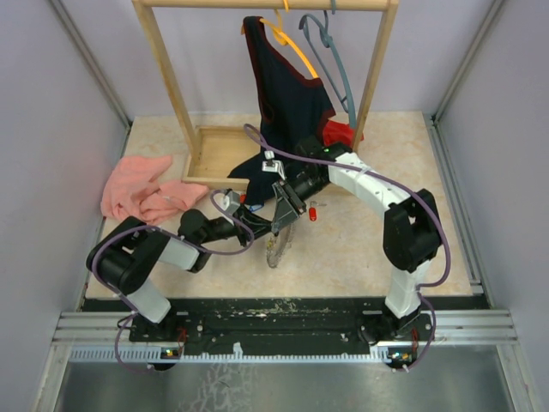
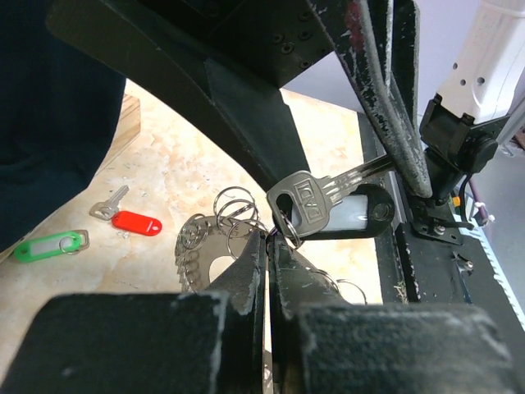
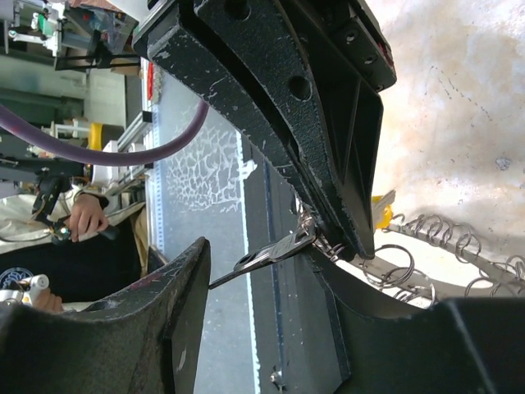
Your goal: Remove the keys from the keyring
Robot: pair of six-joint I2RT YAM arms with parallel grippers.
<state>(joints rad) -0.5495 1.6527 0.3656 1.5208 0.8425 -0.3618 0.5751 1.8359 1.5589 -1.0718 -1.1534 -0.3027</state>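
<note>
The keyring (image 1: 276,250) is a dark flat ring with small split rings along its edge. It hangs above the table between both grippers. My left gripper (image 1: 260,230) is shut on its rim, and the left wrist view (image 2: 275,245) shows the ring (image 2: 203,256) at the fingertips. A silver key (image 2: 308,201) with a dark-framed clear tag (image 2: 354,215) is still on the ring. My right gripper (image 1: 288,209) is open, and this key (image 3: 271,253) lies across its gap (image 3: 277,250). A red-tagged key (image 2: 135,222) and a green-tagged one (image 2: 49,246) lie loose on the table. A yellow tag (image 3: 379,212) shows by the ring.
A wooden rack (image 1: 167,77) stands at the back with a dark garment (image 1: 287,94), an orange hanger (image 1: 287,39) and a blue-grey hanger (image 1: 333,56). A wooden tray (image 1: 214,154) sits below it. A pink cloth (image 1: 141,189) lies at left, and a red cloth (image 1: 340,133) behind the right arm.
</note>
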